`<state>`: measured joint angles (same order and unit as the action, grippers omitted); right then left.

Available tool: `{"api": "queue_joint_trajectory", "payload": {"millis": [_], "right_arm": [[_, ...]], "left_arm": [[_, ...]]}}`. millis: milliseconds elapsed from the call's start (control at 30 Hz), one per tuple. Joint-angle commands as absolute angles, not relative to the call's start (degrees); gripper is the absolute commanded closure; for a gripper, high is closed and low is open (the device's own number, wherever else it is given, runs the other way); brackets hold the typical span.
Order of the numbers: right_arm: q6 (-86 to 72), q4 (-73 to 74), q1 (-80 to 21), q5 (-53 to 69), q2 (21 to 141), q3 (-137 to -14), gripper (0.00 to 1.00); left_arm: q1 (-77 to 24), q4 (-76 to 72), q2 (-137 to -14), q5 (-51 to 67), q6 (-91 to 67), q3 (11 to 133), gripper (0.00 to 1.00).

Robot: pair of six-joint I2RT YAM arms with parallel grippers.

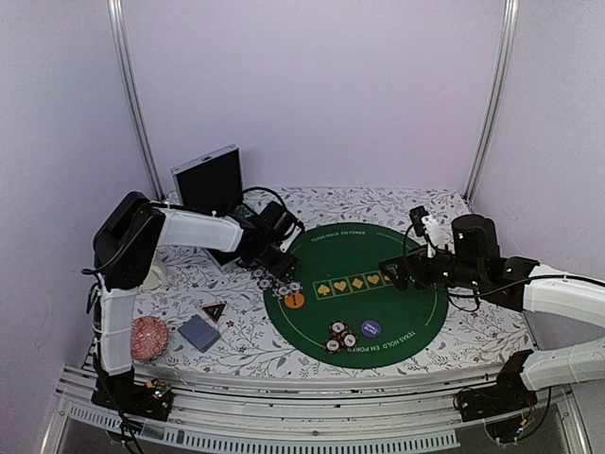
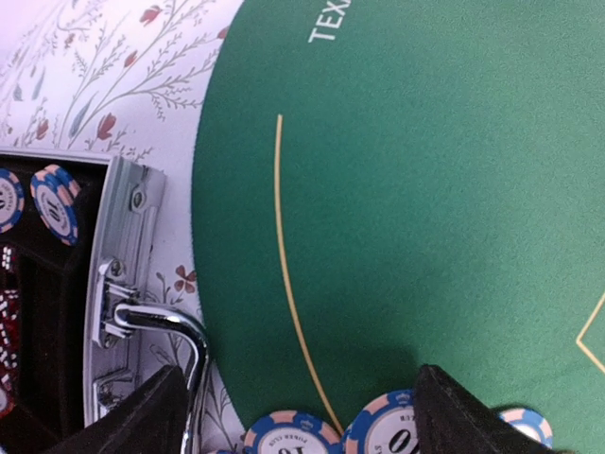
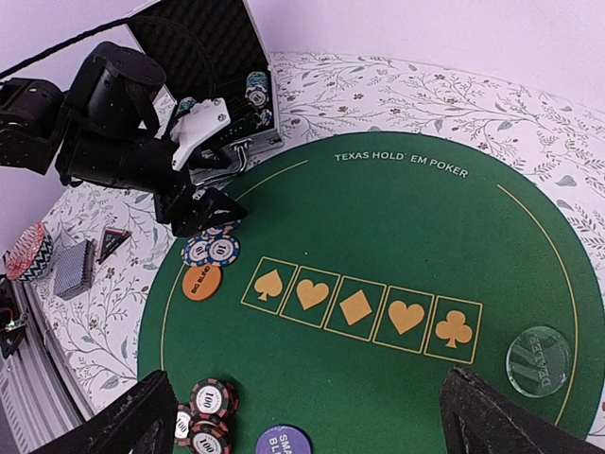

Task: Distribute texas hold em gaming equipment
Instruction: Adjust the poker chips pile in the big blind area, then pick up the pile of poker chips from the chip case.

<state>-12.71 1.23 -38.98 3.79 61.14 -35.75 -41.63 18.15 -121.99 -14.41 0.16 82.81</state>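
My left end effector (image 2: 298, 378) hangs low at the 9 o'clock rim of the green mat (image 3: 378, 218). Its fingers are spread and pinch nothing, and the blue-and-white chips (image 2: 388, 430) lie flat on the felt between them, just beside the orange button (image 3: 201, 281). My right end effector (image 3: 317, 421) is likewise spread and empty over the 3 o'clock side. Judged step: setting out this chip group. The cards (image 1: 199, 332) and black marker (image 1: 215, 309) lie on the tabletop (image 1: 246, 345) near 8 o'clock. The next move calls for a straight lift clear of the chips, then a reach toward the open case (image 1: 210, 180).

"TEXAS HOLD' EM POKER" is printed on the green mat (image 3: 397, 222) — "100" on the red-black chips (image 3: 216, 397), "DEALER" on the pale button (image 3: 539, 357).
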Motion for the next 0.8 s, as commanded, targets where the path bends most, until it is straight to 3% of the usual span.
{"api": "queue_joint_trajectory", "payload": {"millis": [0, 233, 367, 667, 767], "right_arm": [[-13.2, 0.8, -39.1, 3.7, 58.7, -34.9, 0.01], [-13.0, 0.7, -39.1, 0.4, 50.9, -34.2, 0.01], [-13.5, 0.3, -39.1, -2.3, 43.9, -32.1, 0.01], [-12.4, 0.2, -39.1, -1.5, 31.2, -25.4, 0.01], [-12.5, 0.2, -39.1, 0.2, 31.4, -24.9, 0.01]], "left_arm": [[-40.6, 19.7, -117.6, -12.8, 0.5, 81.6, 0.13], [-38.2, 14.6, -106.3, -5.8, 0.8, 80.7, 0.02], [-32.2, 15.7, -103.0, -0.3, -0.9, 80.6, 0.02], [-21.9, 24.9, -113.3, -2.4, 1.1, 91.4, 0.02], [-21.0, 26.6, -119.3, -4.4, 2.2, 96.8, 0.07]]}}
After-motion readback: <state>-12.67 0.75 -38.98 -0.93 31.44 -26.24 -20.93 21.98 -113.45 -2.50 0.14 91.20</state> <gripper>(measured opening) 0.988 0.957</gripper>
